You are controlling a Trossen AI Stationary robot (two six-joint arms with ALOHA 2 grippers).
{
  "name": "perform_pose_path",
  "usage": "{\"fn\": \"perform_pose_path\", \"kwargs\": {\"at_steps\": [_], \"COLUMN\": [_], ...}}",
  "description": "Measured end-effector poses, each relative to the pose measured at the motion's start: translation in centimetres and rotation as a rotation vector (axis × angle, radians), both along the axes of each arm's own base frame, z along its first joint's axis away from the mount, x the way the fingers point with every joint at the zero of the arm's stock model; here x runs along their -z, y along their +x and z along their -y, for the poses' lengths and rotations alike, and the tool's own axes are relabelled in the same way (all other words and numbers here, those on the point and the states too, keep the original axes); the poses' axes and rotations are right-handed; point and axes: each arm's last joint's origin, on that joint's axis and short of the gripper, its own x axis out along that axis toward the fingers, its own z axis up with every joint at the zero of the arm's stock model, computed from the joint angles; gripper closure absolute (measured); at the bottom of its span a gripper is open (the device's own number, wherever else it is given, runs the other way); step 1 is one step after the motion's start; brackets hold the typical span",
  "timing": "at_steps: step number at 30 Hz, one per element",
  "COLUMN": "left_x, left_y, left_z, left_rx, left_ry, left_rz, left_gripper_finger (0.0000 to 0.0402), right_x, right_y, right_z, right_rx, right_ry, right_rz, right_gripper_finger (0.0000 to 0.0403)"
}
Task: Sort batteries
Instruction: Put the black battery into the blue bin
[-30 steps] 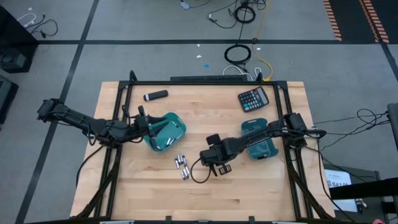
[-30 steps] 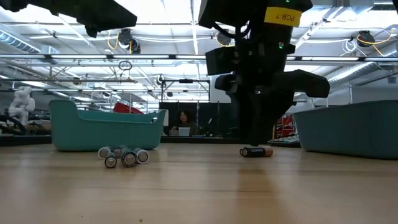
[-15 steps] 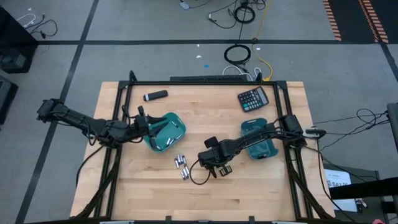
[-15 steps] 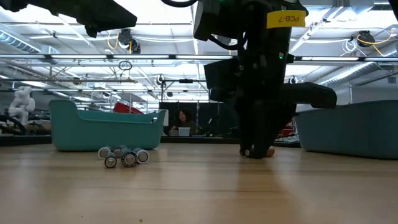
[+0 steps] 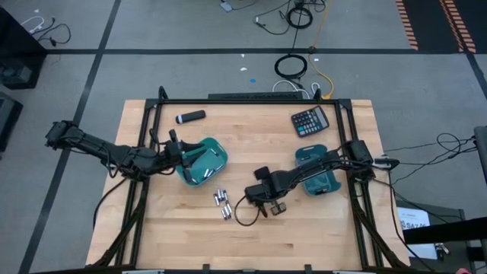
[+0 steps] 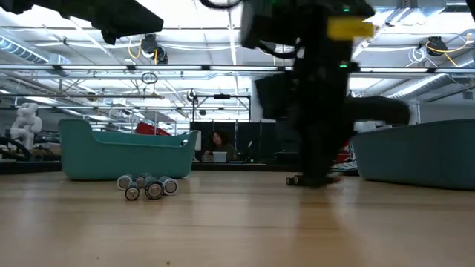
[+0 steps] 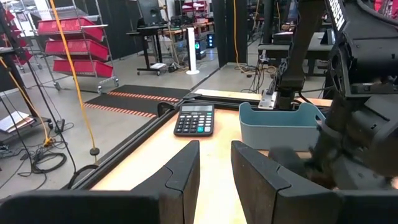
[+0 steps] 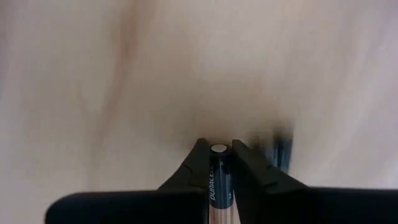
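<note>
My right gripper (image 8: 219,163): closed on a dark battery (image 8: 219,177), down at the table (image 5: 319,236).
Loose batteries (image 5: 222,204): just left of it.
My left gripper (image 7: 214,163): part open, empty, over the teal bin (image 5: 215,161) beyond the batteries.

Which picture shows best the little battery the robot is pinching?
The right wrist view. There the dark battery sits between the right pincer fingers, close up, its end cap facing us. The low view shows only its tip beneath the arm. The high view and the left wrist view hide it behind the arm.
</note>
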Motion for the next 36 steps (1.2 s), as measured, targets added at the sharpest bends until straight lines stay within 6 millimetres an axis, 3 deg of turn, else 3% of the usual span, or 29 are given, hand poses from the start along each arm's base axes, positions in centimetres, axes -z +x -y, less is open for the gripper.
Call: {"fn": "perform_pose_path", "kwargs": {"at_steps": [5,10,13,20,25,29,36], "left_x": [0.0,0.0,0.0,0.0,0.1,0.1,0.1], "left_y": [0.0,0.0,0.0,0.0,0.0,-0.1,-0.1], "left_z": [0.0,0.0,0.0,0.0,0.1,0.3,0.3], "left_rx": [0.000,0.000,0.000,0.000,0.006,0.017,0.016], "left_ry": [0.000,0.000,0.000,0.001,0.003,0.005,0.004], "left_rz": [0.000,-0.002,-0.002,-0.004,-0.013,-0.015,-0.012], "left_gripper_finger": [0.0299,0.0299,0.0299,0.0299,0.0299,0.0299,0.0299], "right_x": [-3.7,-6.7,-9.0,-12.1,-11.9,-10.5,-9.6], "right_y": [-1.3,-4.0,-5.7,-9.0,-11.4,-13.5,-16.1], "right_z": [0.3,0.9,1.8,3.2,3.9,4.4,4.9], "right_rx": [0.073,0.173,0.284,0.518,0.603,0.661,0.752], "right_ry": [-0.047,-0.166,-0.168,-0.126,-0.144,-0.148,-0.114], "right_rz": [0.052,0.023,0.011,-0.050,-0.039,-0.021,-0.004], "right_gripper_finger": [0.0382,0.0382,0.0382,0.0349,0.0343,0.0326,0.0230]}}
